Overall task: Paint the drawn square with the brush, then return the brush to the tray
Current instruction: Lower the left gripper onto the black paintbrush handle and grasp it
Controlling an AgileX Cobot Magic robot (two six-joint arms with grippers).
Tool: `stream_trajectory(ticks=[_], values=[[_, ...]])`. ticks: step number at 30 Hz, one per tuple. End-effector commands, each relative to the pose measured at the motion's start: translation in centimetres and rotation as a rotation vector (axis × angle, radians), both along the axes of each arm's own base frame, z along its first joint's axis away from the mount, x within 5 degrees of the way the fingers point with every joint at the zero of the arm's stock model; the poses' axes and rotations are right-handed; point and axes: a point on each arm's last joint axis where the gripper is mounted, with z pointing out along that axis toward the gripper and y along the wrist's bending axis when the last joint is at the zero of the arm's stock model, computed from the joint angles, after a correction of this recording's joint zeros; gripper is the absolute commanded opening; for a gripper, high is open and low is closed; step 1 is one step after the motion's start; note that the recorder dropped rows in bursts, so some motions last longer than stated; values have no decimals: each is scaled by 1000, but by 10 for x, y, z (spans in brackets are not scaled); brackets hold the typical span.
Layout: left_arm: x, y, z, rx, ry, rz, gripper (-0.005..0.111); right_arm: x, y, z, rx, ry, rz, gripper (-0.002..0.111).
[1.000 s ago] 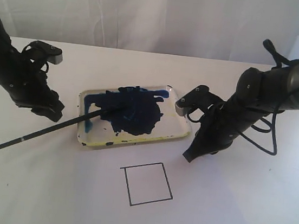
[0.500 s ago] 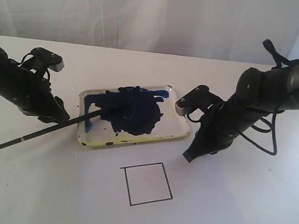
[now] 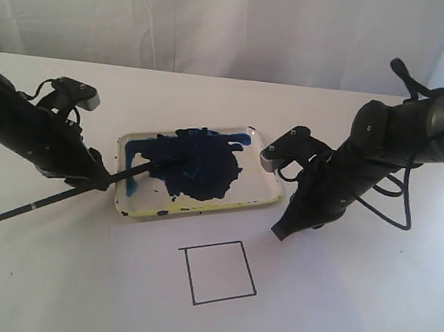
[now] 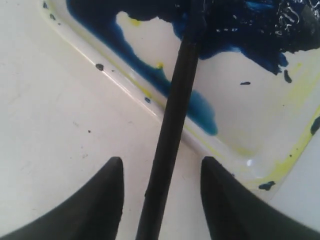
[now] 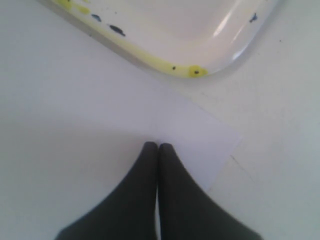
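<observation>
The brush (image 3: 56, 196) lies slanted, its bristle end in the dark-blue paint of the tray (image 3: 262, 185) and its handle running out over the table to the left. My left gripper (image 3: 100, 179) stands open astride the handle just outside the tray's left rim. In the left wrist view the brush (image 4: 172, 120) passes between the two fingers of the left gripper (image 4: 161, 160) with a gap on each side. The drawn square (image 3: 218, 272) sits unpainted on the paper below the tray (image 4: 240, 115). My right gripper (image 3: 279, 232) (image 5: 158, 146) is shut and empty at the paper's corner beside the tray (image 5: 150, 62).
A white paper sheet (image 3: 302, 305) (image 5: 190, 130) lies on the white table in front of the tray. A white curtain hangs behind the table. The right arm's body leans in from the right, beside the tray's right end.
My left arm has swung right and lowered toward the tray, bringing its open jaws over the brush handle. The brush and the right arm have not moved.
</observation>
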Motion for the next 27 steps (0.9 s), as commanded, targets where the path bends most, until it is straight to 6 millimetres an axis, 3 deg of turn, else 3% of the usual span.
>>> stream_trajectory(ticks=[1,16,19,24,27], values=[[-3,-3,-10,-4,39,-25,52,-1,-1,-6,-18,11,21,0],[-2,-3,-22,6,70,-29,48,-1,-1,-6,-18,13,22,0],[-2,-2,-23,12,69,-35,36,-1,-1,-6,-18,13,22,0],[-1,-2,-23,29,44,-49,1,-1,-1,-6,-18,13,22,0],[-1,-1,-20,41,23,-69,0,-1,-1,-6,-18,13,22,0]])
